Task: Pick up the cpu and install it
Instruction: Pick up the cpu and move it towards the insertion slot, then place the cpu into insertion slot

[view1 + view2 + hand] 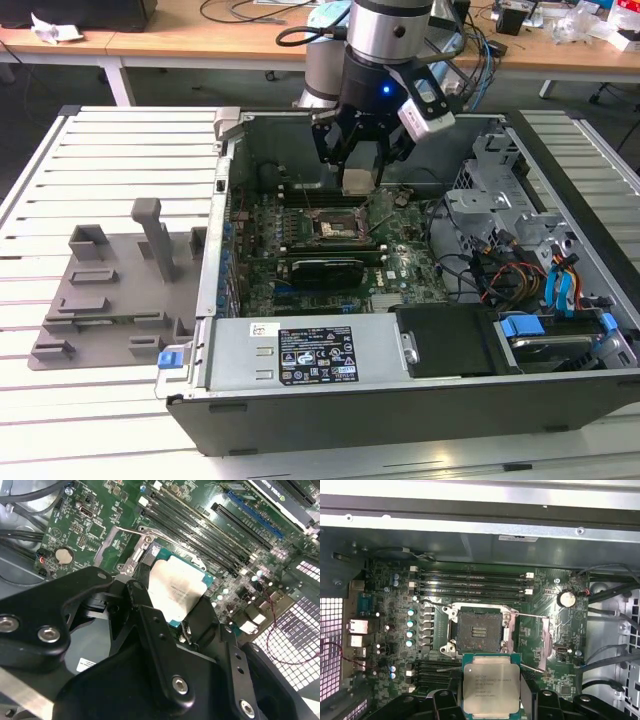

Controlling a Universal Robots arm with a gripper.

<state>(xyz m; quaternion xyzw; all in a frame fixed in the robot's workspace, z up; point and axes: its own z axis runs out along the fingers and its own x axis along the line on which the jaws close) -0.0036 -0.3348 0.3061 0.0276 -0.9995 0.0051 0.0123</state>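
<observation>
Pincer (358,172) over the motherboard (390,605)
Clamped on the cpu (491,684) — held clear of the board, near the open socket (479,630).

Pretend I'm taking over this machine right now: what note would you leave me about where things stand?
Gripper: shut on the cpu, inside the open computer case.
Cpu: held clear above the motherboard, close to the socket but not touching it.
Socket: open, with no chip in it.
Done: the cpu is picked up and brought over the board.
Left: the cpu is not yet seated in the socket.
</observation>
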